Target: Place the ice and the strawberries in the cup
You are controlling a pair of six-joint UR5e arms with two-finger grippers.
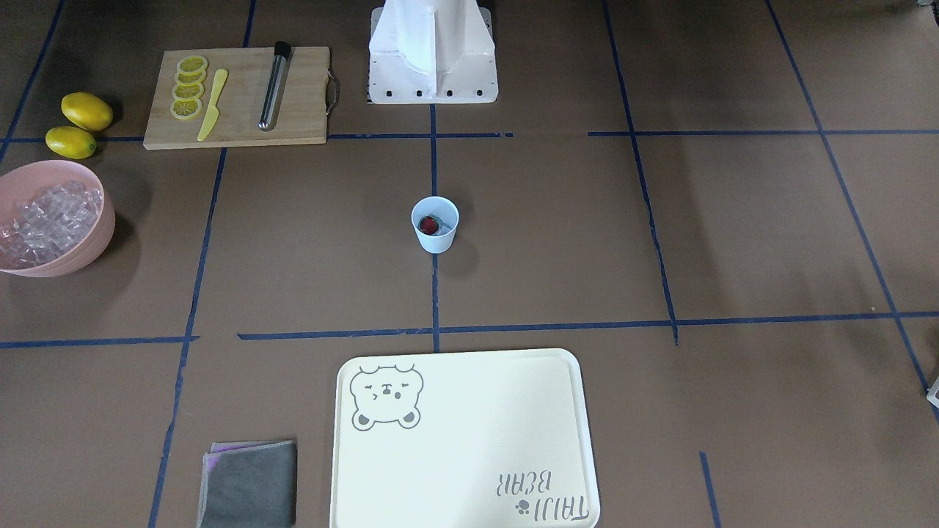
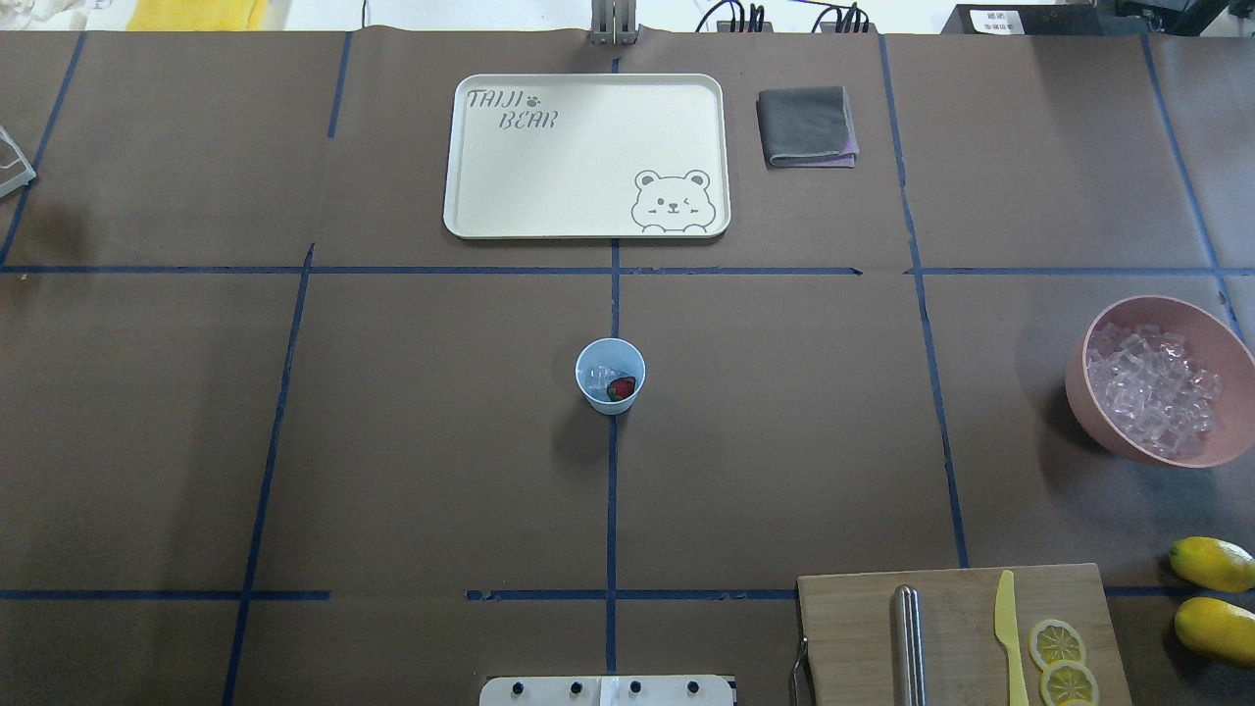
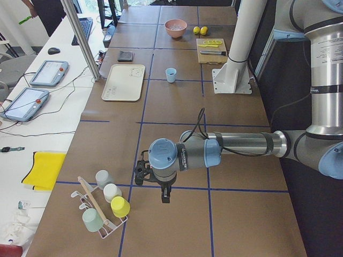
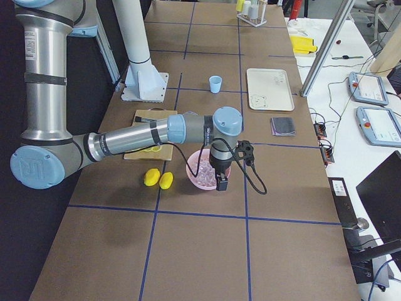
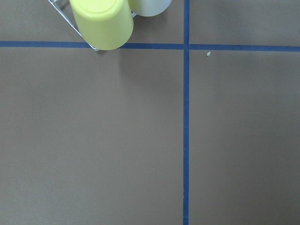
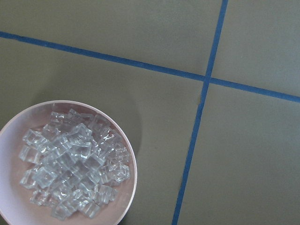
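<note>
The pale blue cup point(image 1: 435, 236) stands upright at the table's centre, also in the overhead view point(image 2: 594, 393). Inside it lie a dark red strawberry point(image 1: 428, 224) point(image 2: 621, 388) and a few clear pieces of ice point(image 2: 599, 374). Many more pieces of ice point(image 2: 1152, 387) point(image 6: 70, 164) fill the pink bowl point(image 2: 1086, 407). My left gripper point(image 3: 165, 197) hangs over the table far from the cup, beside a rack of cups; I cannot tell if it is open. My right gripper point(image 4: 221, 184) hangs at the pink bowl's point(image 4: 194, 182) edge; I cannot tell its state either.
A wooden cutting board point(image 1: 293, 125) holds lemon slices point(image 1: 188, 88), a yellow knife point(image 1: 212, 105) and a metal rod point(image 1: 273, 86). Two lemons point(image 1: 86, 111) lie beside it. A cream tray point(image 1: 462, 440) and a grey cloth point(image 1: 249, 484) lie at the far side. A cup rack point(image 3: 104, 206) stands at the left end.
</note>
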